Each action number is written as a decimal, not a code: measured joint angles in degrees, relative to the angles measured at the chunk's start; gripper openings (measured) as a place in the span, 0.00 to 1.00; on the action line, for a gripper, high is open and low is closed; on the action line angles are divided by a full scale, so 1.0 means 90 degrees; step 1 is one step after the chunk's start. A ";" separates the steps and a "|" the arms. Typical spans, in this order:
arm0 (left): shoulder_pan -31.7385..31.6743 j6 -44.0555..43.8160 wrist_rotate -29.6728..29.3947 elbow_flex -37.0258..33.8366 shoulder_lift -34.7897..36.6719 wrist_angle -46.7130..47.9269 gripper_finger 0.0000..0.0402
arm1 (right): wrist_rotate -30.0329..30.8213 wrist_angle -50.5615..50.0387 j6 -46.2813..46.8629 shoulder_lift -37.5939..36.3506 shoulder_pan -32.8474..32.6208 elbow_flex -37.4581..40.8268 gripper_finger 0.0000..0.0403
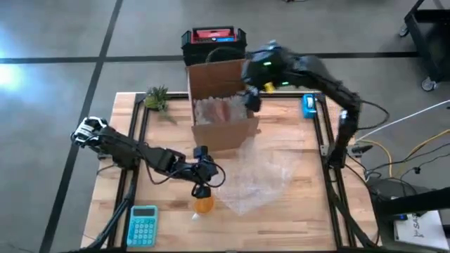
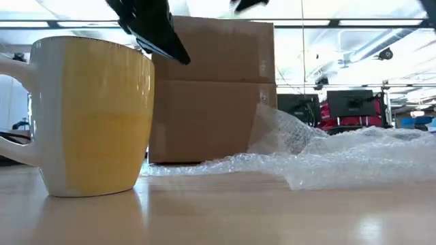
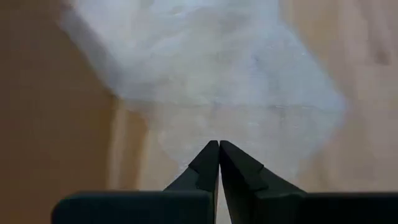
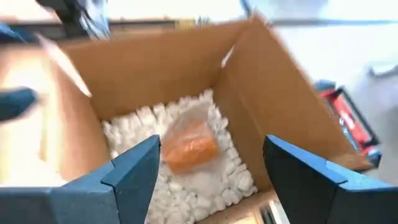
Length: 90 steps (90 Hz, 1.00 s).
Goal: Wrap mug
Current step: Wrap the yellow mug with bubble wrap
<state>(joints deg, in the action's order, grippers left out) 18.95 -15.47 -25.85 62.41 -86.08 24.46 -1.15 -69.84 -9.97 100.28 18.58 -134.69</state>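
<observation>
My left gripper (image 3: 219,149) is pinched closed, empty, above the bubble wrap (image 3: 205,81); my right gripper (image 4: 211,168) gapes wide over the box (image 4: 261,81).

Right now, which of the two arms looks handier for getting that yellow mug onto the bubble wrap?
Probably the left. Its gripper, fingers shut, hangs just above the mug at the edge of the bubble wrap. The right gripper is open over the cardboard box, farther away.

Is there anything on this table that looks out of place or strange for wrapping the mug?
One thing: the cardboard box already holds an orange wrapped object on white packing peanuts, while the yellow mug stands bare beside the bubble wrap.
</observation>
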 joint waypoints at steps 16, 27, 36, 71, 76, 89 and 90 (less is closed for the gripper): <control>-0.0304 -0.0002 -0.0443 -0.0427 0.0000 -0.0464 0.00 | -0.0856 -0.0571 0.0447 -0.0695 -0.0567 0.0015 0.66; -0.0651 -0.0003 -0.0474 -0.0742 0.0000 -0.0626 0.00 | -0.0874 -0.1152 0.0503 -0.0835 -0.1236 0.0170 0.64; -0.0921 -0.0052 -0.0527 -0.0955 0.0000 -0.0677 0.00 | -0.0872 -0.1193 0.0633 -0.0889 -0.1821 0.0573 0.60; -0.1202 -0.0216 -0.0497 -0.1073 0.0200 -0.0764 0.00 | -0.0852 -0.0387 0.1257 -0.1088 -0.3315 0.3164 0.50; -0.1197 -0.0213 -0.0350 -0.1015 0.0236 -0.0776 0.00 | -0.0741 -0.0298 0.1402 -0.1105 -0.3425 0.3585 0.49; -0.1143 -0.0208 0.0022 -0.0941 0.0399 -0.0833 0.00 | 0.0149 -0.0270 0.1868 -0.1106 -0.3604 0.4718 0.48; -0.1137 -0.0208 0.0040 -0.0937 0.0415 -0.0840 0.00 | 0.0213 -0.0272 0.1905 -0.1106 -0.3605 0.4805 0.48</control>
<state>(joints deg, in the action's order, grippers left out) 8.72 -17.34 -25.49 53.98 -82.35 16.90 0.76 -72.29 7.18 90.32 -13.87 -91.45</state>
